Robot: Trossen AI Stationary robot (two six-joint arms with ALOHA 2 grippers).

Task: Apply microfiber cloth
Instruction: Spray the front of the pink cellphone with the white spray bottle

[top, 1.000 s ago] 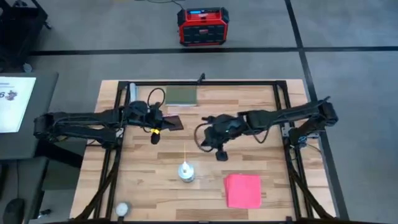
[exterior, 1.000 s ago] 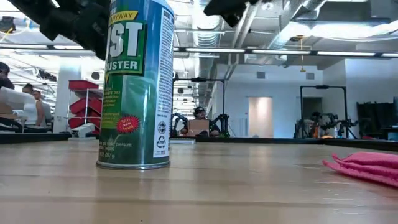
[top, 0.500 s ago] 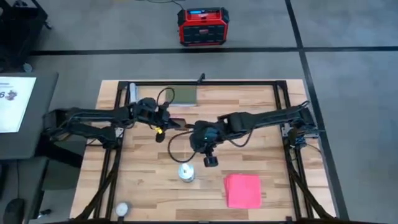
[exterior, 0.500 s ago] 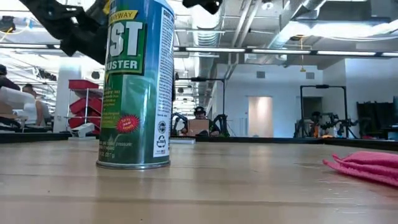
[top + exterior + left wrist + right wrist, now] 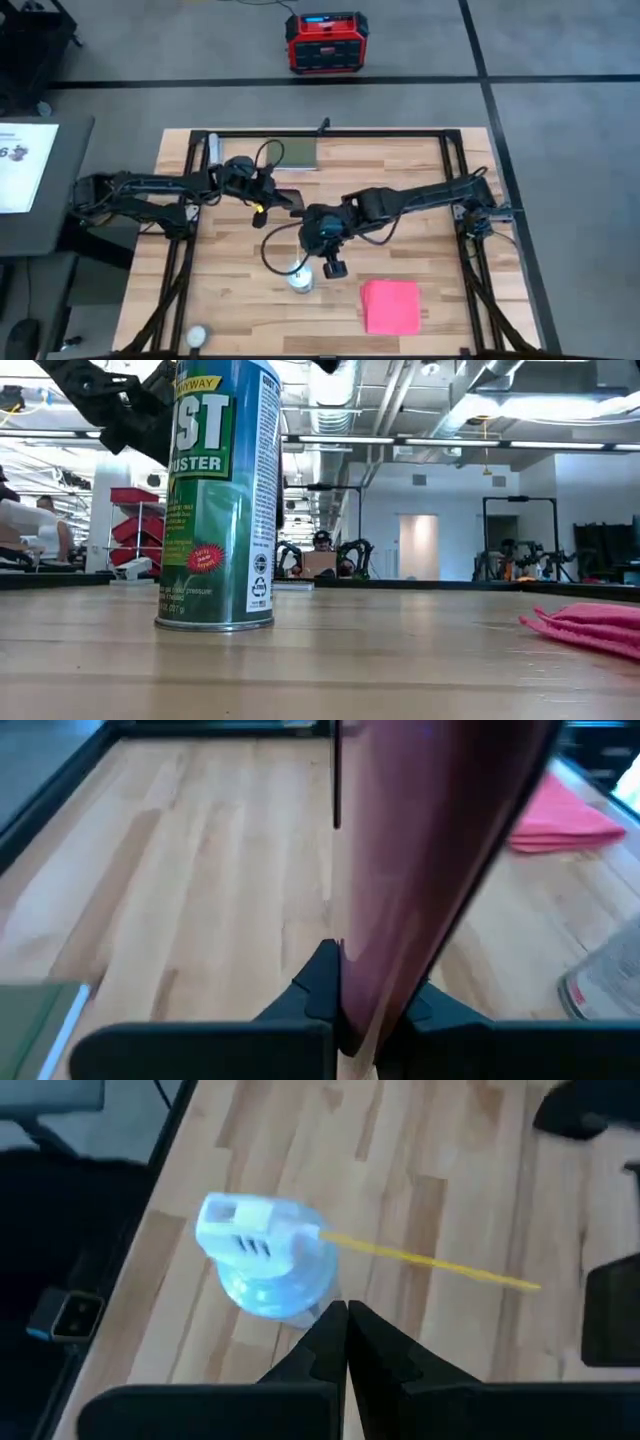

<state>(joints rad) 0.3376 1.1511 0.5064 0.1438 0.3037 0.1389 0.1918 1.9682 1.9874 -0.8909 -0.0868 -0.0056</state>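
My right gripper (image 5: 333,268) has swung over beside the duster can (image 5: 300,278), fingers closed and empty; left fingers (image 5: 322,982) grip the phone (image 5: 420,870), microfiber cloth (image 5: 390,306) untouched

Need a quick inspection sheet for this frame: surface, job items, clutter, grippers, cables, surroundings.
Surface: wooden table, black frame.
Job items: pink cloth flat near the front right, untouched.
Clutter: duster can upright with yellow straw; green pad at the back; small round thing front left.
Grippers: left gripper shut on phone; right gripper shut, above the can.
Cables: loops on both arms.
Surroundings: red box on floor; person seated far behind.
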